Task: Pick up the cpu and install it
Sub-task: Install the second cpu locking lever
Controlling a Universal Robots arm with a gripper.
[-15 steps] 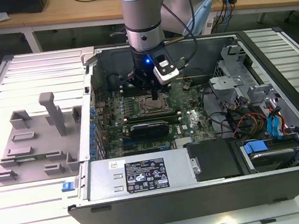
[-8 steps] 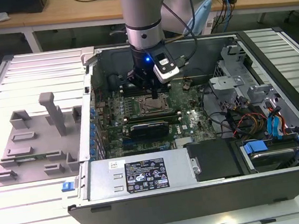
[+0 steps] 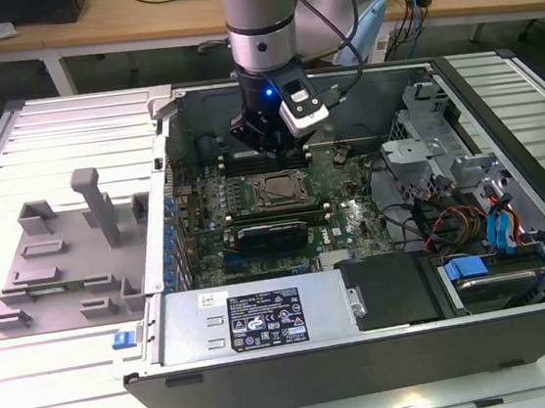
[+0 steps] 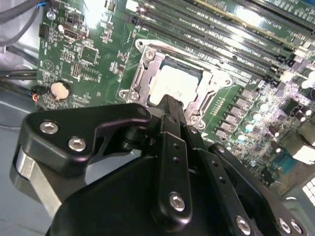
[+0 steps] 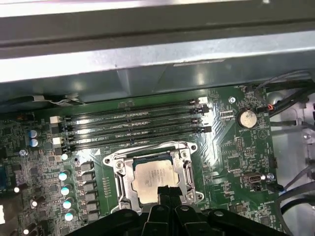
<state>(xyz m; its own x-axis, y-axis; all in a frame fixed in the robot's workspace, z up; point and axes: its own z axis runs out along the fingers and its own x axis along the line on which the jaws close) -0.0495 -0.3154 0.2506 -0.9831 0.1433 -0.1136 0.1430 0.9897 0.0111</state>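
The cpu (image 5: 153,178), a pale silvery square chip, lies flat inside the shiny metal socket frame (image 5: 119,173) on the green motherboard. It also appears in the second wrist view as the cpu (image 4: 172,82) within the metal bracket (image 4: 147,61). My gripper (image 5: 168,191) hangs just above the chip's near edge with its black fingers pressed together and nothing between them; the same tips are the gripper (image 4: 170,104) in the second wrist view. In the exterior view the gripper (image 3: 268,143) is inside the open computer case, over the socket (image 3: 279,191).
Memory slots (image 5: 133,125) run beside the socket, and a coin battery (image 5: 246,118) sits further off. A long black card (image 3: 271,232) lies in front of the socket. A grey tray (image 3: 62,257) stands at the exterior view's left. Drive cage and cables (image 3: 448,184) crowd the right.
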